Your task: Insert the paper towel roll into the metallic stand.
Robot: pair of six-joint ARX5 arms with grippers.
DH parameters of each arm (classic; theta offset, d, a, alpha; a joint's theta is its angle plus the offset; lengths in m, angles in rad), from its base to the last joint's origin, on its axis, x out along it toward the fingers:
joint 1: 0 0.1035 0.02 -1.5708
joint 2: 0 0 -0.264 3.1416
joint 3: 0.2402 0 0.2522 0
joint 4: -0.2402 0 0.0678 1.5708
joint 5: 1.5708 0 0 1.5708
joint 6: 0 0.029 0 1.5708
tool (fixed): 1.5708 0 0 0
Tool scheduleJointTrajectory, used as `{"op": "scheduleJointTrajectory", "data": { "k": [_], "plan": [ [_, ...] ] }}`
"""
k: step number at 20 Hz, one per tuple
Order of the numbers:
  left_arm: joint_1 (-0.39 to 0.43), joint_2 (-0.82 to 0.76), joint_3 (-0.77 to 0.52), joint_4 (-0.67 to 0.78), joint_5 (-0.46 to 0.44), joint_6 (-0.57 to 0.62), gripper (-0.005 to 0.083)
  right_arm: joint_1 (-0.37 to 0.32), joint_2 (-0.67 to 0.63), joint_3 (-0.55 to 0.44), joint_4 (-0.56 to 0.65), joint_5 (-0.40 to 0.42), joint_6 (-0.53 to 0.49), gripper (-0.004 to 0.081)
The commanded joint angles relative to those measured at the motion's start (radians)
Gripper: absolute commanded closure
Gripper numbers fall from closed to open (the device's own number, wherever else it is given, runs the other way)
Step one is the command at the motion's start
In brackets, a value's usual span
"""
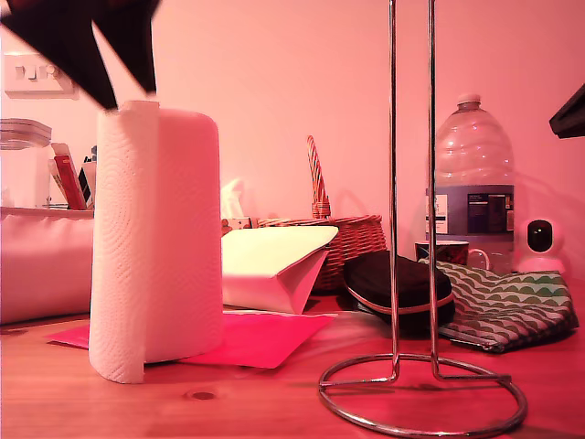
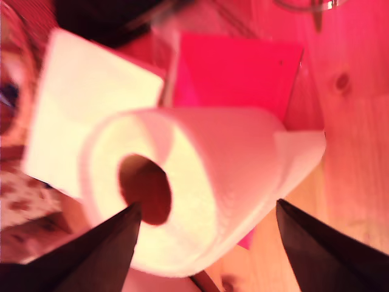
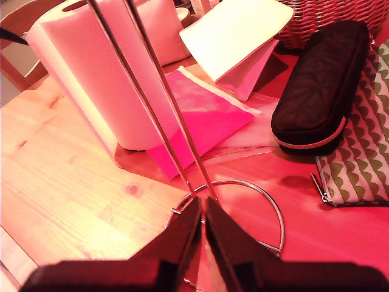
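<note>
Pale wall and a cluttered wooden desk (image 1: 55, 393) frame the job: the paper towel roll (image 1: 155, 242), a soft embossed white cylinder with a loose sheet edge, stands upright toward the exterior view's left, well apart from the metallic stand (image 1: 413, 183). My first hand (image 2: 203, 222) hangs spread above the roll's open cardboard core, one finger by the hole and one outside the wall, gripping nothing yet. My second hand (image 3: 203, 213) is clenched on the stand's two thin chrome rods, I judge to steady them over the round wire ring.
</note>
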Motion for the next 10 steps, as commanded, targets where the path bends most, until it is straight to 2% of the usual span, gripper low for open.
{"op": "scheduleJointTrajectory", "data": {
  "k": [1, 4, 10],
  "plan": [
    [0.009, 0.020, 0.001, 0.029, -0.001, 0.024, 0.0129, 0.005, 0.005, -0.006, 0.009, -0.006, -0.002, 0.0780],
    [0.010, 0.022, 0.001, 0.074, -0.001, 0.046, 0.0130, 0.005, 0.005, -0.006, 0.009, -0.006, -0.002, 0.0780],
    [0.013, 0.040, 0.001, 0.038, 0.006, 0.052, 0.0135, 0.005, 0.005, -0.006, 0.009, -0.006, -0.002, 0.0780]
  ]
}}
